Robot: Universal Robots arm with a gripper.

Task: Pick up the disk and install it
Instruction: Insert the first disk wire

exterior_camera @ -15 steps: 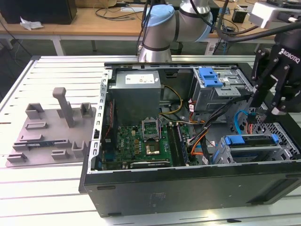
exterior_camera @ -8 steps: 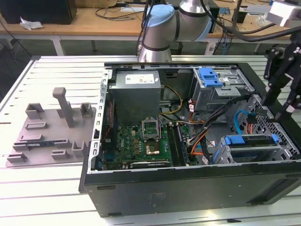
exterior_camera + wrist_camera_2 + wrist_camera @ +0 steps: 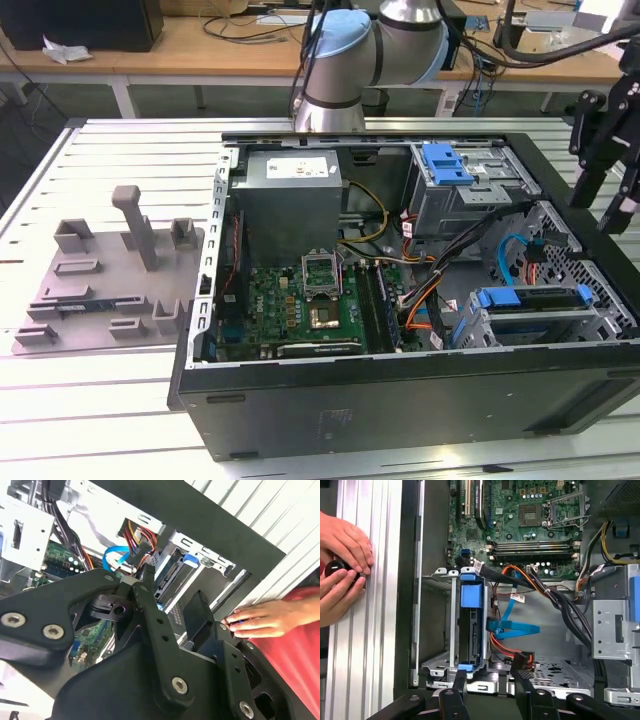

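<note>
One computer case (image 3: 400, 410) lies on its side on the slatted counter (image 3: 100, 400), lid off, the board and cables open to the room. One grey fixture tray (image 3: 110, 300) sits just beside it, toward the exterior view's left.

The one arm hangs over the case's far end at the exterior view's right. Its gripper (image 3: 488, 680) is released: two black fingers (image 3: 460, 682) stand apart with nothing between them, clear of everything below.

The disk (image 3: 471, 600) seems to be already seated. It stands edge-on in the lower of two drive cages (image 3: 560, 325), blue rail showing, directly beneath the spread fingers in the first wrist view. In the exterior view the same silver edge with its blue end (image 3: 497, 297) lies in that cage, near the case's front corner. The second cage (image 3: 480, 190), farther back, carries one blue latch on top.

One blue flat cable (image 3: 515, 628) loops across the floor of the case just beside the disk, with orange and black leads near it.

A person's two hands (image 3: 342, 542) rest on the counter outside the case wall — together they cup one small black round thing (image 3: 335, 569).
</note>
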